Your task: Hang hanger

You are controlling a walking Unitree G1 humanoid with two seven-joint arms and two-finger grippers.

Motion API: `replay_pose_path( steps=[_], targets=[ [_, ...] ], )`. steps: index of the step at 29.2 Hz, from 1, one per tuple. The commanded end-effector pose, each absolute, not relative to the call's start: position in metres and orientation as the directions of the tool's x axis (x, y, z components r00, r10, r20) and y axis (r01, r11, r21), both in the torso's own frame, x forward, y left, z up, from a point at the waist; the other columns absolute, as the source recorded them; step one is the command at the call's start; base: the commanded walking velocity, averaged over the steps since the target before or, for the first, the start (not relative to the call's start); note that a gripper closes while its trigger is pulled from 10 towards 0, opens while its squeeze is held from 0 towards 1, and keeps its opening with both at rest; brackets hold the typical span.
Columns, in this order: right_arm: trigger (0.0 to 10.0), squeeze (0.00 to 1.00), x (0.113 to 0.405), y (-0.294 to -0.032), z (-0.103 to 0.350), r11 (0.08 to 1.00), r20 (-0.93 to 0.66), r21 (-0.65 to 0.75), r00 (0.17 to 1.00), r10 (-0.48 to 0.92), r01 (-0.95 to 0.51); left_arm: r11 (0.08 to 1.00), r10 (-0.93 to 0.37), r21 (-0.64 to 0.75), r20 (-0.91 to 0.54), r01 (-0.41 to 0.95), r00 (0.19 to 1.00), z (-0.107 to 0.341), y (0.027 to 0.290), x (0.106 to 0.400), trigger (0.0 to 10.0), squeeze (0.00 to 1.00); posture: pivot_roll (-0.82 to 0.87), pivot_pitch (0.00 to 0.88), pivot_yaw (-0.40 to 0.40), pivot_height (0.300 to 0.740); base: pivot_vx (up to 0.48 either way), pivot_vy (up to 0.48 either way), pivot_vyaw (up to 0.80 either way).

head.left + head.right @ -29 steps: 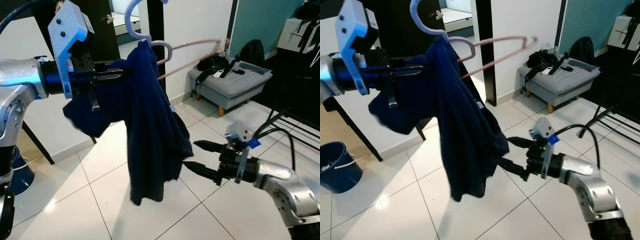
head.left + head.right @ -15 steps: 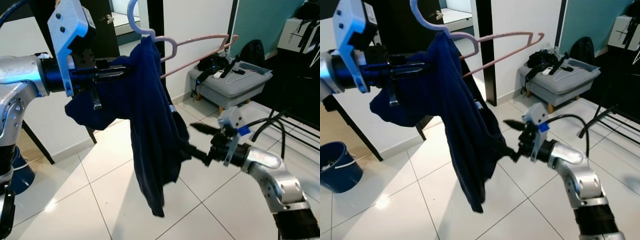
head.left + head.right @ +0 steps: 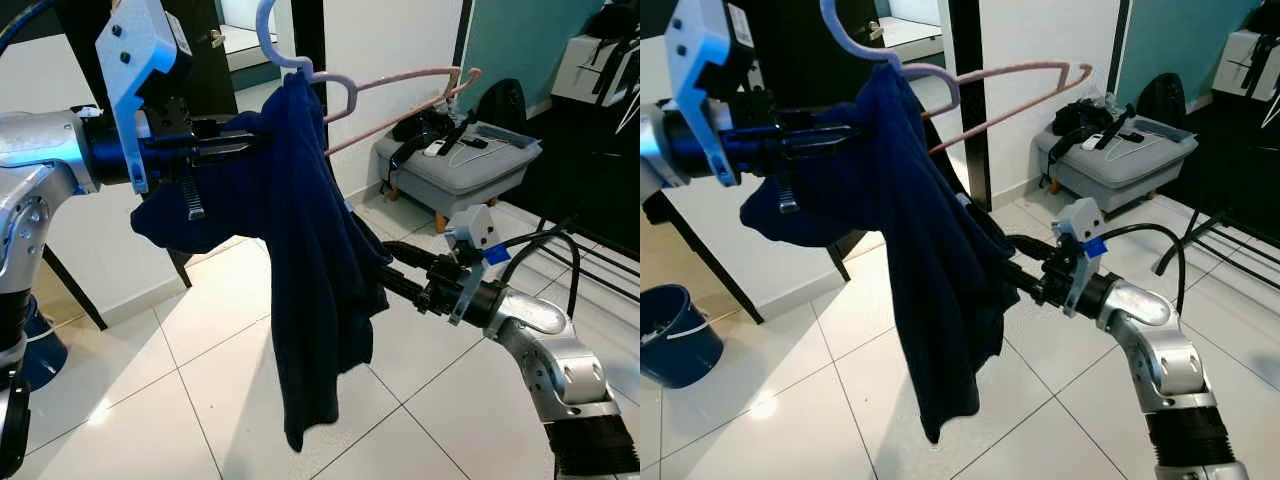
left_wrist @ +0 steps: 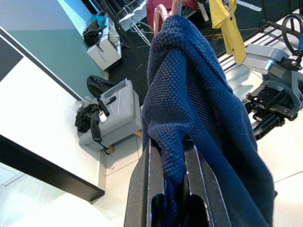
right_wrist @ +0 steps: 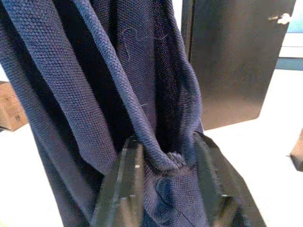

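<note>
A navy knit sweater [image 3: 310, 250] hangs from a pale pink hanger [image 3: 400, 85], whose hook [image 3: 265, 30] points up. My left gripper [image 3: 235, 150] is held high at the left, shut on the sweater's shoulder; the left wrist view shows knit [image 4: 199, 94] pinched between its fingers [image 4: 156, 189]. My right gripper [image 3: 390, 272] reaches in from the right at mid height and is partly open around a fold at the sweater's side edge. In the right wrist view that fold [image 5: 165, 161] is bunched between the fingers [image 5: 125, 184]. The hanger's left half is hidden under the fabric.
A grey padded bench [image 3: 470, 160] carrying a black bag stands behind at the right. A black rack [image 3: 590, 250] lies at the far right, a dark door post [image 3: 310, 40] behind the hanger, a blue bucket [image 3: 675, 335] low left. White tiled floor lies below.
My right gripper rose a little beside the sweater, went in to its side edge and got a fold between its fingers. The sweater's lower end swung. The left arm stayed put.
</note>
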State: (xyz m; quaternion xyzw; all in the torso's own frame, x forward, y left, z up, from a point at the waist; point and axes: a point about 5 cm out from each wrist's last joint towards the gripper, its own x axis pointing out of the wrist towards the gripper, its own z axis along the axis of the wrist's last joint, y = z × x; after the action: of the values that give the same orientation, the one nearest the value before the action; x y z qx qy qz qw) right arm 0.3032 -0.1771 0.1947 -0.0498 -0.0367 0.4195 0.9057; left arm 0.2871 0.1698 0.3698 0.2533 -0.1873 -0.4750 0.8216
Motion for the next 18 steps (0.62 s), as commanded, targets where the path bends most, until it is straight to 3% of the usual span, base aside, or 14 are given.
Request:
replay_pose_path(
  steps=[1,18],
  targets=[
    [0.0,0.0,0.304,-0.176,0.199,0.641,0.062,-0.118,0.639,0.767,-0.758,0.434,-0.871,0.617,0.102,0.656,0.48,0.38,0.172,0.282,10.0,0.0,-0.05,0.0,0.1,0.74,0.0,0.0,0.0],
    [0.0,0.0,0.316,-0.202,0.208,0.739,0.049,-0.218,0.749,0.661,-0.638,0.43,-0.833,0.626,-0.003,0.651,0.553,0.365,0.201,0.29,10.0,0.0,-0.06,0.0,0.097,0.74,0.0,0.0,0.0]
  ],
)
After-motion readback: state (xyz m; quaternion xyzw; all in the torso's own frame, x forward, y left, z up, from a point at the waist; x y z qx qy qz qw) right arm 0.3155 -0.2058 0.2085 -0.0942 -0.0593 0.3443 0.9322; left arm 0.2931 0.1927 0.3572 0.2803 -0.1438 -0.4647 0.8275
